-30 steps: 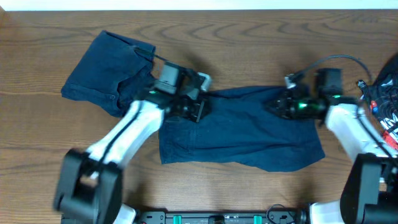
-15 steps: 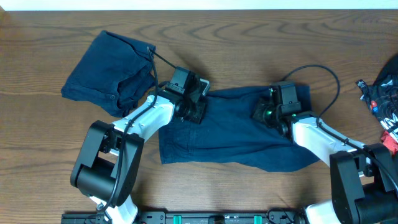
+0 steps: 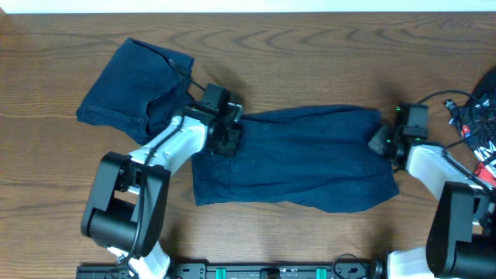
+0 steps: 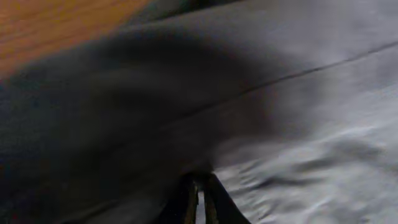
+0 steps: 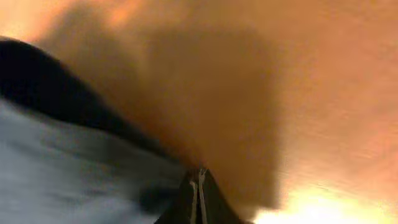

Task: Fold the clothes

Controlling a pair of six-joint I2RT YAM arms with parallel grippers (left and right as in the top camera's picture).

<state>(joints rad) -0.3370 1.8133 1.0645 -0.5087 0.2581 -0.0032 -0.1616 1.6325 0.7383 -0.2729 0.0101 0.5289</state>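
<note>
A pair of dark navy shorts (image 3: 298,163) lies spread flat across the middle of the table. Another navy pair (image 3: 132,89) lies bunched at the upper left. My left gripper (image 3: 226,139) is at the spread shorts' upper left corner and is shut on the fabric. In the left wrist view its closed tips (image 4: 200,182) are buried in dark cloth (image 4: 298,124). My right gripper (image 3: 380,141) sits at the shorts' right edge, shut. In the right wrist view its tips (image 5: 199,173) meet just where the cloth (image 5: 68,168) ends and bare wood begins, with no fabric visible between them.
The wooden table (image 3: 325,54) stretches behind the shorts. A red, black and white item (image 3: 482,128) with black cables lies at the right edge, close behind my right arm. The bunched pair lies right next to my left arm.
My left gripper moved left and the shorts' left corner went with it. My right gripper swept right across the fabric to its right edge. The shorts now lie slightly further left, about as wide as before.
</note>
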